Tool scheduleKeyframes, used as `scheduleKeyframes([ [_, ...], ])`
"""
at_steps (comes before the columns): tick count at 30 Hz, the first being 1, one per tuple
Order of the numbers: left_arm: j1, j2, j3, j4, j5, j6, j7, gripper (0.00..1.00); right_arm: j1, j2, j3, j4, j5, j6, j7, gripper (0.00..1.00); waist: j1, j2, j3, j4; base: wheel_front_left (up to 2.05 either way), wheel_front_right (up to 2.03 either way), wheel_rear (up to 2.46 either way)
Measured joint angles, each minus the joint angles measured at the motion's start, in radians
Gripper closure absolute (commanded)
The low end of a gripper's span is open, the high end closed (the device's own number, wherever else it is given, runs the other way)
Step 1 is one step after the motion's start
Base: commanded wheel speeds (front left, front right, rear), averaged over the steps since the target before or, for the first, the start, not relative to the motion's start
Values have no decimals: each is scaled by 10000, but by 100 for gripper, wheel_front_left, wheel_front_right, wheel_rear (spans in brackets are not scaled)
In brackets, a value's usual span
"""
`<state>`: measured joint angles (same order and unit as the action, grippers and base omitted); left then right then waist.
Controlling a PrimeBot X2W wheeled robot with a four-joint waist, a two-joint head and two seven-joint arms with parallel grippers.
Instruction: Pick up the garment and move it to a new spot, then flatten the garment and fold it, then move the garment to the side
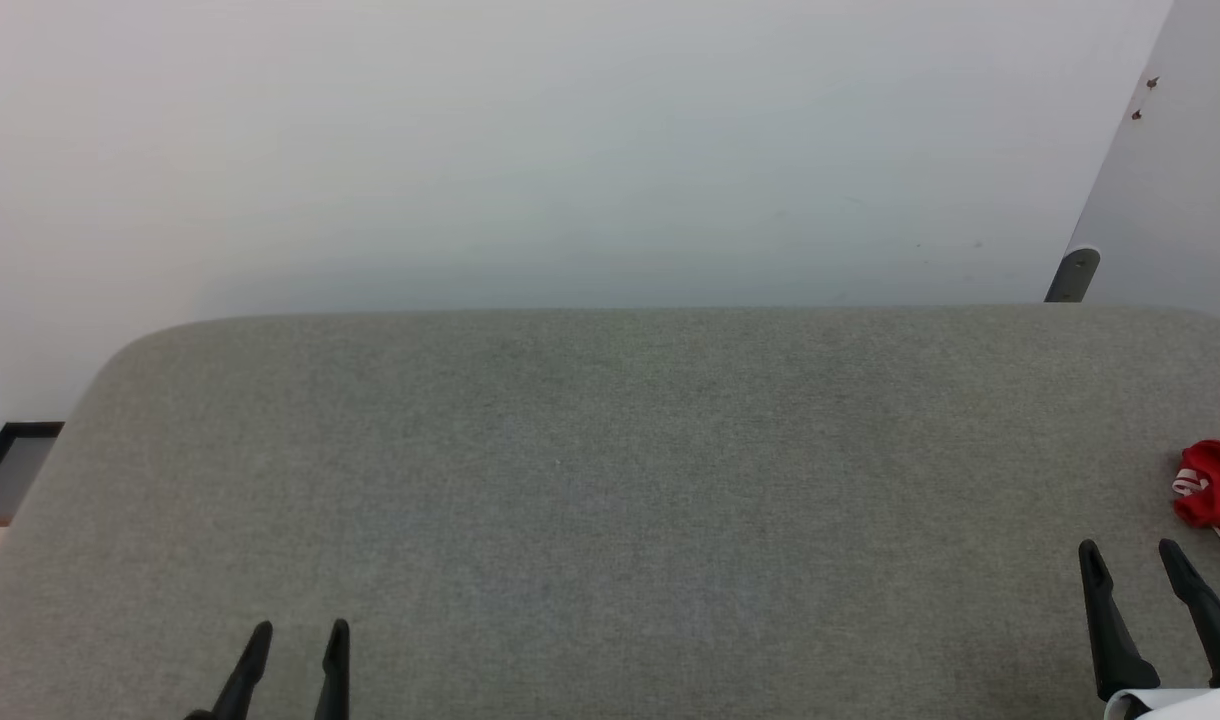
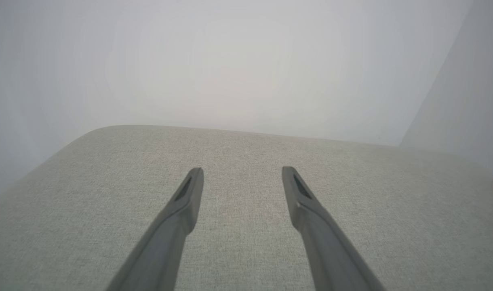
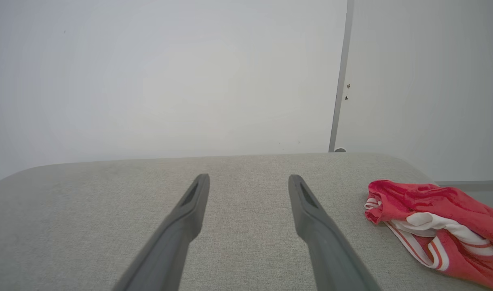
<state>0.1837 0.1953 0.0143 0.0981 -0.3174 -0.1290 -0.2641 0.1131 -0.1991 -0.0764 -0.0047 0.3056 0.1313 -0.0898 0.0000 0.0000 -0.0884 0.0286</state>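
The garment [image 1: 1213, 485] lies bunched at the right edge of the head view, on the grey cushion [image 1: 610, 480], and the frame cuts off most of it. The right wrist view shows more at its lower right: red folds, paired white stripes along an edge and a patch of white lining, though its far end again runs out of the picture. In the left wrist view only a red sliver shows at the right edge, too small to read. The right gripper [image 1: 1128, 547] stands at the lower right of the head view, just left of and below the garment and apart from it; its fingers are spread and hold nothing. The left gripper [image 1: 301, 627] sits at the lower left, well apart from the garment, fingers likewise parted and empty over bare cushion. Both grippers' bases are cut off by the bottom edge. Behind the cushion rises a pale wall [image 1: 570, 150]. A dark frame [image 1: 10, 465] pokes in at the left edge, too cropped to identify. At upper right a grey-tipped post [image 1: 1073, 272] meets the cushion's back edge.
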Motion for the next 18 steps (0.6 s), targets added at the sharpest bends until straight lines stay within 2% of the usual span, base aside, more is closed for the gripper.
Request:
scheduleKeyframes([
  [18,-83,-86,50,31,4,0,0,0,65,224,-63,-161,-65,0,52,0,0,0,-46,20,0,0,0],
])
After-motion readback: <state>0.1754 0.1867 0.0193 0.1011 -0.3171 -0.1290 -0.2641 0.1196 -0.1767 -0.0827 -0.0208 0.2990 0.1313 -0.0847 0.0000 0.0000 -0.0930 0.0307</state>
